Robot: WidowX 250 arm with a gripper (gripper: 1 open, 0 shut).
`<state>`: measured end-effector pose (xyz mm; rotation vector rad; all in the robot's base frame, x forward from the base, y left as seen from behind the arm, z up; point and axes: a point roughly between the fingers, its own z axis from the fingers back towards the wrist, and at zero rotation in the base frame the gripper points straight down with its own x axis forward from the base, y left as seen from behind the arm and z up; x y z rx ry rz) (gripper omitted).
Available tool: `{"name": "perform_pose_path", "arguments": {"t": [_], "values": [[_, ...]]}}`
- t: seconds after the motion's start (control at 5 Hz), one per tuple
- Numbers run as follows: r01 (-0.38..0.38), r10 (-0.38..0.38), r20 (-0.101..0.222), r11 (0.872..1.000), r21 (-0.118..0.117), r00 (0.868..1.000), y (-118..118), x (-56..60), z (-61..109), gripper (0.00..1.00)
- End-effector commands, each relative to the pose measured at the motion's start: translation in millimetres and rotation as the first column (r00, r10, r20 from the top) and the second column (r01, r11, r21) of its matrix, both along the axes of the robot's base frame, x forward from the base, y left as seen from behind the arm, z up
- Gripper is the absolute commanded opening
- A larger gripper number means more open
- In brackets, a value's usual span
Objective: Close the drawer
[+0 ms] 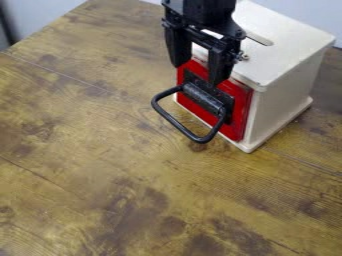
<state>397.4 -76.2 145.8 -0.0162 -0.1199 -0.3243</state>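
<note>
Black jaws (pixel 195 72) spread open, holding nothing, hanging above the red drawer (pixel 218 98), black wire loop handle (pixel 185 114) below and in front, pale wooden casing (pixel 277 75) behind, slot (pixel 254 39) beside, worn wooden surface (pixel 94 170) around

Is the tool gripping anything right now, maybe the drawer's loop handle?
Nothing is held. The tool hangs open above the red drawer, its fingers spread; the black loop handle lies below them, untouched.
</note>
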Motion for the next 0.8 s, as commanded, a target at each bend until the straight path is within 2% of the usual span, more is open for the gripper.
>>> {"name": "perform_pose_path", "arguments": {"t": [0.0, 0.2, 0.6], "values": [[0.019, -0.017, 0.065, 1.000, -0.022, 0.998, -16.1, 8.4, 20.3, 1.00], [-0.021, 0.022, 0.042, 0.999, -0.024, 0.999, -17.3, 11.2, 12.1, 1.00], [-0.117, 0.117, 0.063, 0.993, -0.015, 0.991, -7.7, 8.5, 11.5, 1.00]]}}
